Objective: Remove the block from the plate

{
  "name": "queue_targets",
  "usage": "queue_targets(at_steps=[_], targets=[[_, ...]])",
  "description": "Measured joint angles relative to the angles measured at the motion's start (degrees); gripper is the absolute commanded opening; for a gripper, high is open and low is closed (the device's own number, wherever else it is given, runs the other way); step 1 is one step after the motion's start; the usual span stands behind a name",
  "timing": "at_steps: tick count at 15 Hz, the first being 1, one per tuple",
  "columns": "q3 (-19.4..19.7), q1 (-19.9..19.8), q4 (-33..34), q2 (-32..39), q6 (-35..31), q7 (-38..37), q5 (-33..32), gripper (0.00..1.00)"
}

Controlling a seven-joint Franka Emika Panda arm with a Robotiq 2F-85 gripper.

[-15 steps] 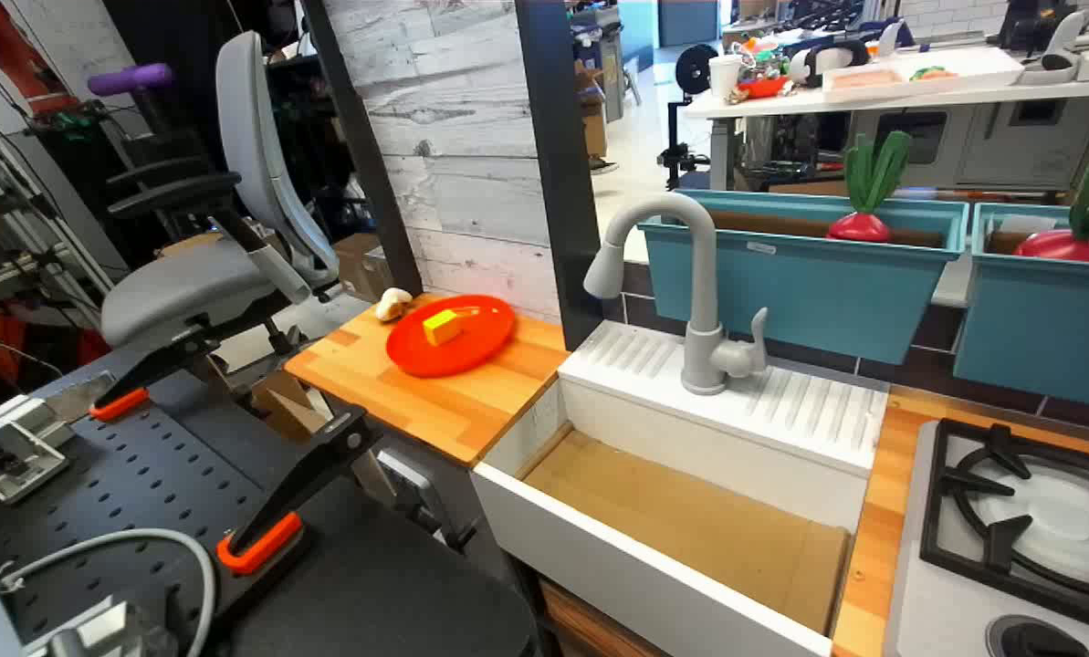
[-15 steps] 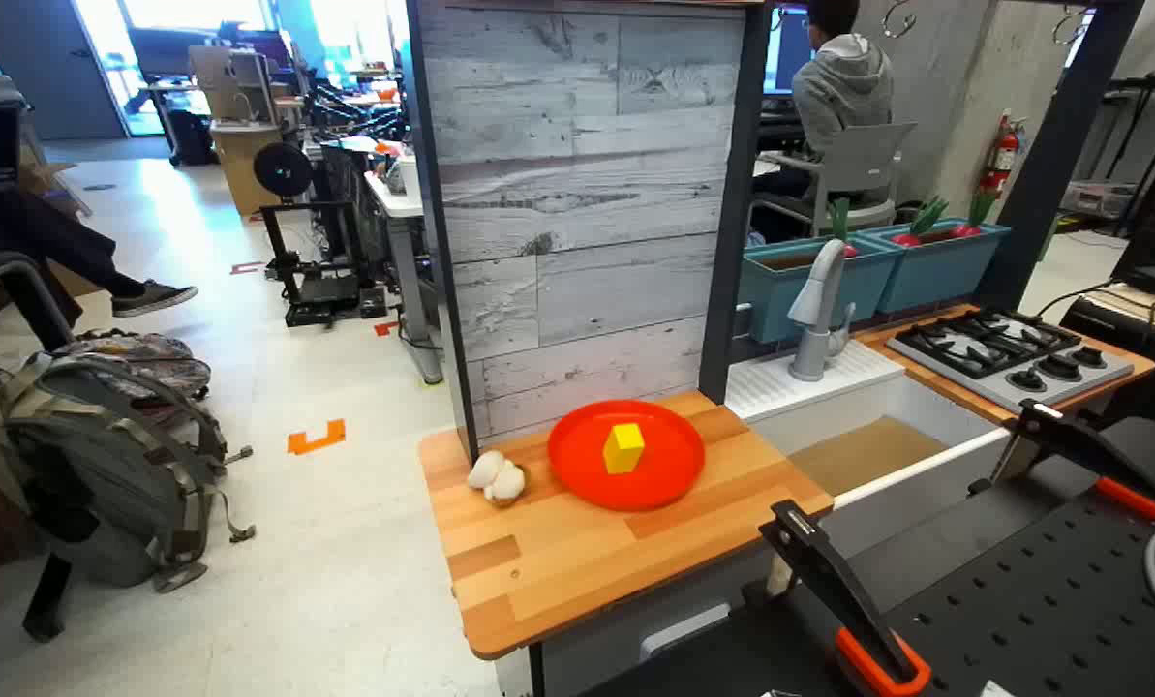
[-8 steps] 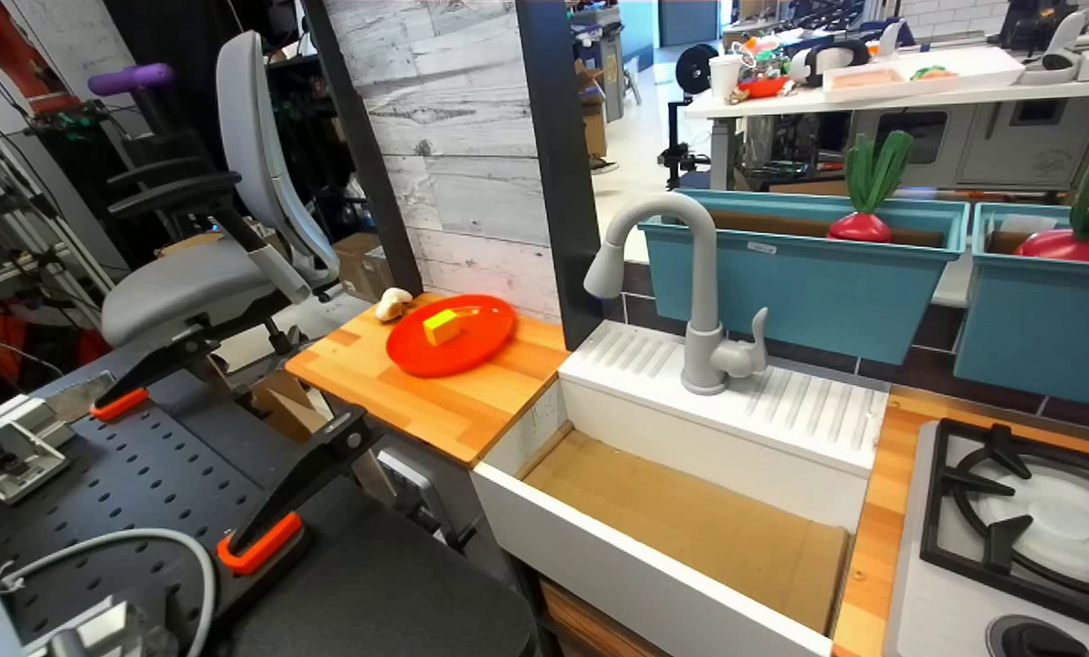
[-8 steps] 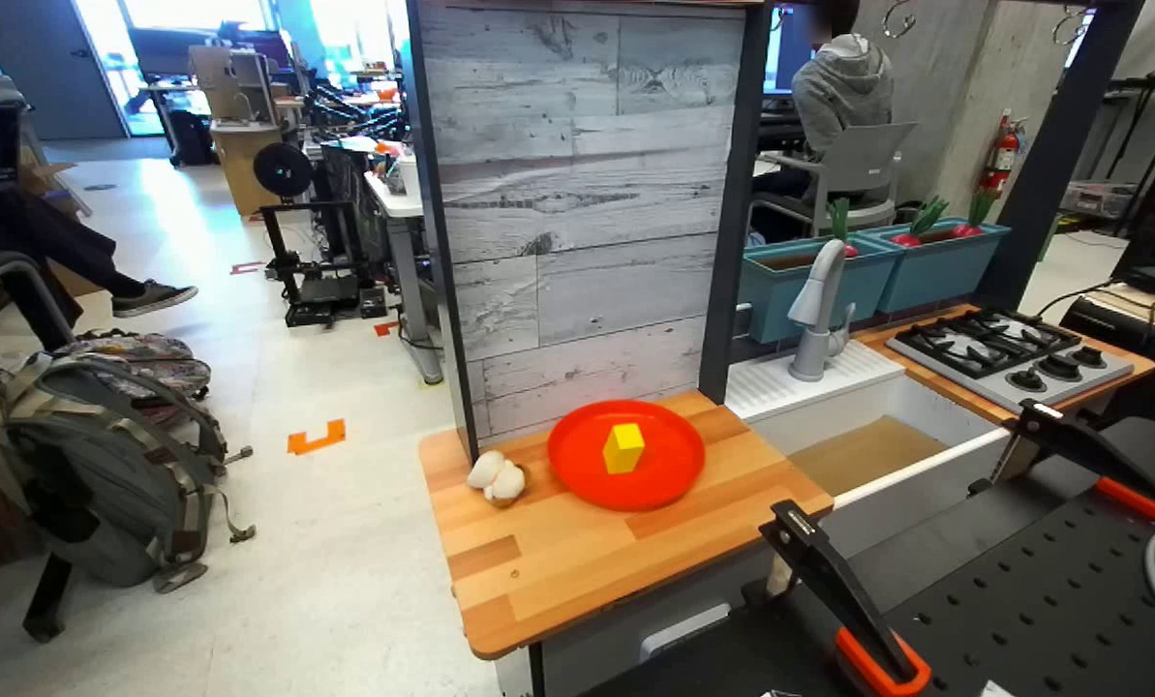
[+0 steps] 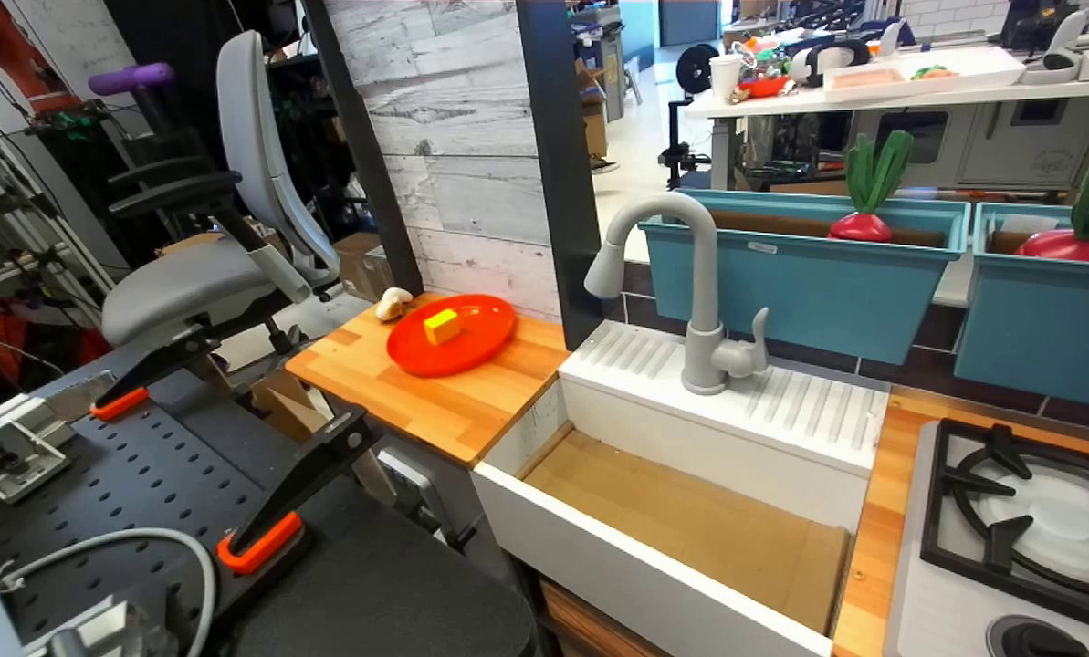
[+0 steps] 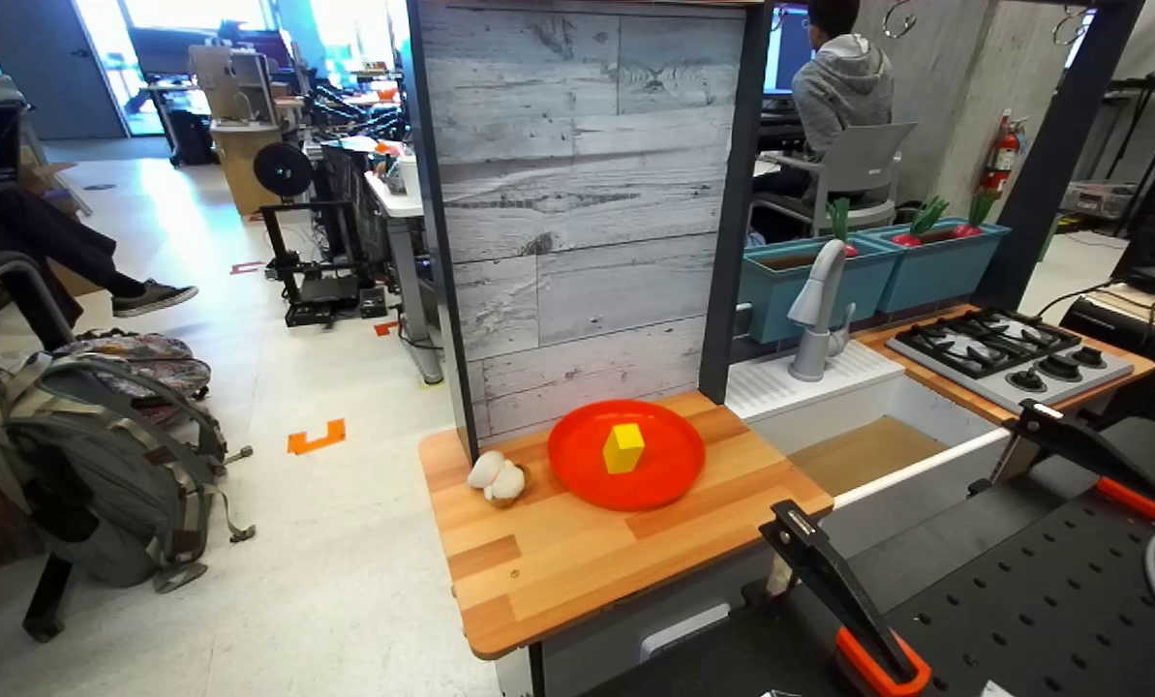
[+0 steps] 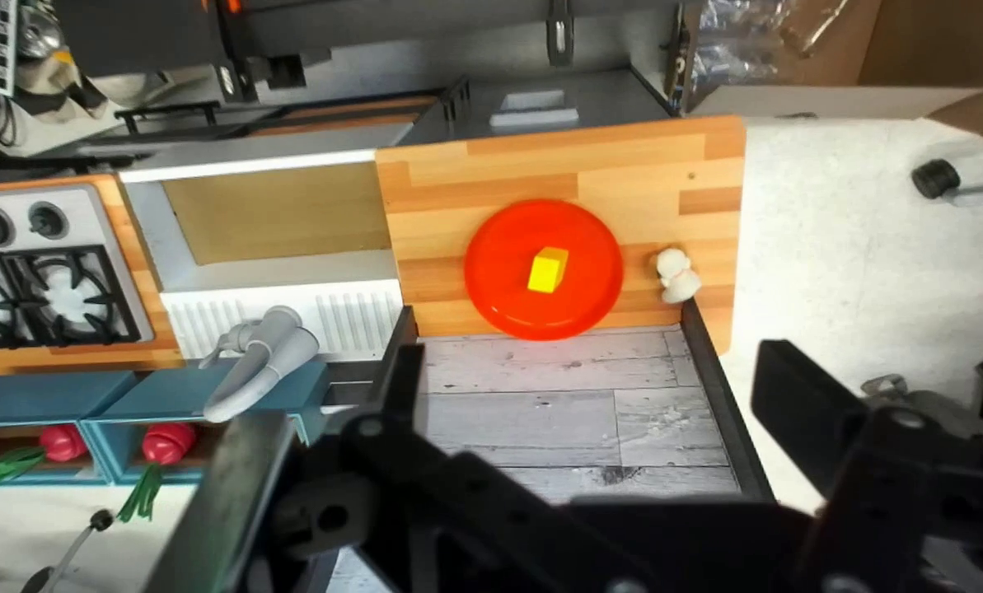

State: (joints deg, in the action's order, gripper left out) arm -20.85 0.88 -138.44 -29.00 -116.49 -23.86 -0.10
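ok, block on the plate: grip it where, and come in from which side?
Two opposite side faces of the block, probably from straight above. It's boxy and flat-faced, sitting well inside the rim of the plate with nothing else beside it, so each side looks free. The open gripper should straddle it.

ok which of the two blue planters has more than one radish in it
The stove-side planter, farther from the faucet: two radishes show in it, while the faucet-side planter shows just one.
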Motion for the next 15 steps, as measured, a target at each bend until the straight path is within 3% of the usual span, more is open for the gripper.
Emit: queue_targets(at_steps=[4, 8, 11, 15], targets=[[1.5, -1.1, 0.3, 13.9, -15.3, -2.0, -2.4, 1.0], [4.3, -0.8, 3.3, 28.5, -25.9, -3.6, -4.5, 1.0], [7.5, 1.1, 6.8, 38.8, -31.9, -4.7, -5.4, 1.0], [13.9, 6.2, 14.1, 52.4, -33.6, -5.5, -5.4, 1.0]])
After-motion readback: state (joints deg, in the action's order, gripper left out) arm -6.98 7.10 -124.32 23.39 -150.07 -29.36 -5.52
